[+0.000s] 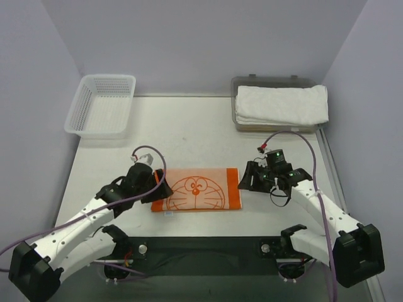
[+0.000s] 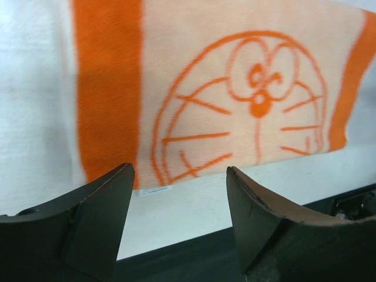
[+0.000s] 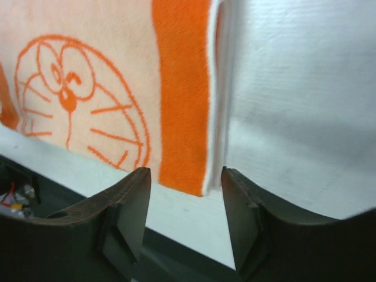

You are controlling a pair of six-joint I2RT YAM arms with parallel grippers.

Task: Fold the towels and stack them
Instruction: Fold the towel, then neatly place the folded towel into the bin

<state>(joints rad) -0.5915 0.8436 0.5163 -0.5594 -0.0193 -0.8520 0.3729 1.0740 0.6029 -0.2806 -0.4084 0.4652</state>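
An orange-and-white towel (image 1: 198,190) with a cartoon cat face lies flat and folded at the near middle of the table. It also fills the left wrist view (image 2: 235,88) and the right wrist view (image 3: 88,88). My left gripper (image 1: 155,187) (image 2: 180,176) hovers at the towel's left end, open, with the towel's near edge in view between its fingertips. At the towel's right end my right gripper (image 1: 244,179) (image 3: 186,179) is open too, and the towel's near right corner sits just beyond its tips. A folded pile of white towels (image 1: 281,104) rests on the grey tray (image 1: 271,80).
A white mesh basket (image 1: 108,77) stands at the back left. The grey tray is at the back right. A black base plate (image 1: 201,251) runs along the near edge between the two arm bases. Walls close in the table on three sides.
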